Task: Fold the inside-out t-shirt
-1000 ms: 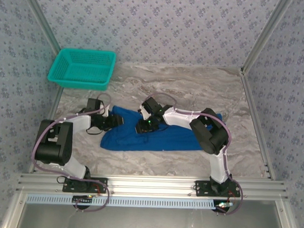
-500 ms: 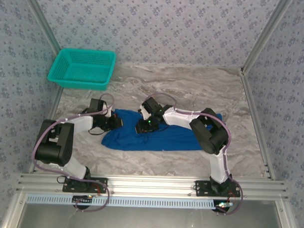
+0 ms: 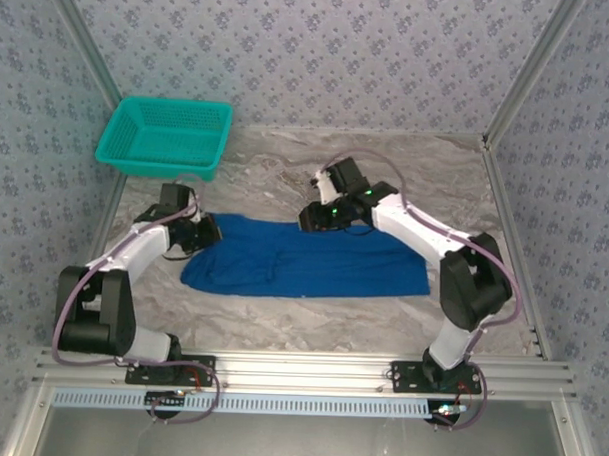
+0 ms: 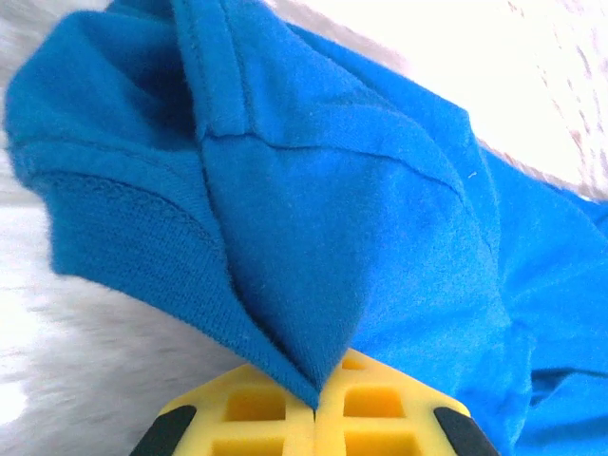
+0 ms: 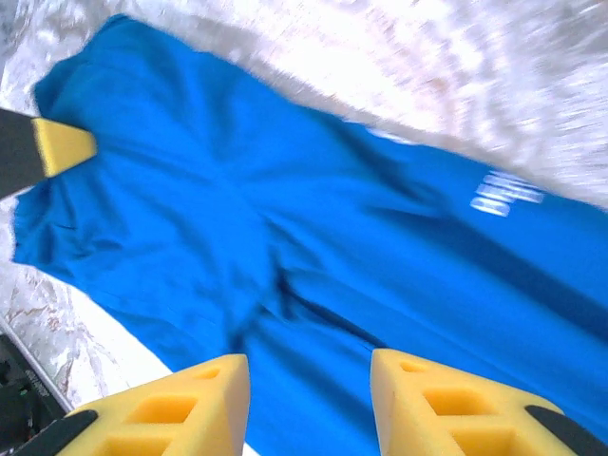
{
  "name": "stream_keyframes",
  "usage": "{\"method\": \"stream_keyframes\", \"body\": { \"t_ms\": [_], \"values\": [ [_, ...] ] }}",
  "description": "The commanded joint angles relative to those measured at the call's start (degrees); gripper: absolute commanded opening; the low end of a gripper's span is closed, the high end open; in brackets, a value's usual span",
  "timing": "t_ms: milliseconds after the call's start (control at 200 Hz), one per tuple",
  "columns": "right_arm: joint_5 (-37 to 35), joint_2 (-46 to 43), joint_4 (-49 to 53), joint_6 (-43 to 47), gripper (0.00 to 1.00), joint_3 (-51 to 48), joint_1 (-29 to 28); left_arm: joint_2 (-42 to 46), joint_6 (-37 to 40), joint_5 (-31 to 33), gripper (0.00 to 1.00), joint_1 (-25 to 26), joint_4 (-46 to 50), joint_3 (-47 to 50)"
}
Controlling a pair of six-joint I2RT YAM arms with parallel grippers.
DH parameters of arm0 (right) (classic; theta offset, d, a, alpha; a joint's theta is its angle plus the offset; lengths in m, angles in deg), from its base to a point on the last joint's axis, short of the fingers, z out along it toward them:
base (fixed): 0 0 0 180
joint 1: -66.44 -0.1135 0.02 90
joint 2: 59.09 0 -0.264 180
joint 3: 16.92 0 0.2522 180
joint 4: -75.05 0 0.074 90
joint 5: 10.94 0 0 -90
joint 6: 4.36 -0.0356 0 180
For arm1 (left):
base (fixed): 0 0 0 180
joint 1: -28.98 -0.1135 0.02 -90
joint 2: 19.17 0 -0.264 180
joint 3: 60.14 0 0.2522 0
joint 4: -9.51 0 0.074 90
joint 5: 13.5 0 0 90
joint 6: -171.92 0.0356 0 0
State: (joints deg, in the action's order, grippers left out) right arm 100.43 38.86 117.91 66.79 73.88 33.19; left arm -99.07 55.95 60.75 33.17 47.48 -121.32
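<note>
Blue t-shirt (image 3: 313, 263) lies flat mid table (image 3: 387, 171), its 9 o'clock end pinched in the left end effector (image 4: 315, 418); the right end effector (image 5: 309, 399) hangs open and should next grab the 12 o'clock edge to fold

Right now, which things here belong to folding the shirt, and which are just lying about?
Job: t-shirt; left gripper, shut on its edge; right gripper, open over it.
Lying about: basket, at the table's far left corner.
</note>
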Motion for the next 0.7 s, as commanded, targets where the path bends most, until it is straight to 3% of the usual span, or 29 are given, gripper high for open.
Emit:
{"method": "stream_keyframes", "body": {
  "t_ms": [0, 65, 160, 345, 515, 700],
  "values": [
    [-4.52, -3.31, 10.02, 6.12, 0.41, 0.98, 3.71, 3.54, 2.47, 9.58, 0.0, -2.26, 11.76, -3.73],
    [-5.03, -5.52, 11.03, 7.36, 0.41, -0.27, 6.54, 4.69, 2.75, 13.83, 0.0, -2.21, 16.55, -5.5],
    [-4.8, -9.19, 10.51, 8.17, 0.42, -3.37, 10.54, 6.73, 1.5, 14.48, 0.0, -0.53, 21.39, -8.35],
    [-3.97, -15.49, 8.65, 8.68, 0.42, -8.14, 17.65, 6.23, -11.12, 12.91, 0.0, 16.63, 19.22, -16.38],
    [-5.75, -23.66, 7.83, 5.41, 0.42, -13.89, 23.3, -9.24, -23.93, 14.51, 0.0, 32.19, 18.59, -32.53],
    [-8.82, -32.68, 10.7, 4.55, 0.42, -16.78, 26.83, -26.08, -34.46, 14.41, 0.0, 41.84, 12.86, -46.11]
  ]
}}
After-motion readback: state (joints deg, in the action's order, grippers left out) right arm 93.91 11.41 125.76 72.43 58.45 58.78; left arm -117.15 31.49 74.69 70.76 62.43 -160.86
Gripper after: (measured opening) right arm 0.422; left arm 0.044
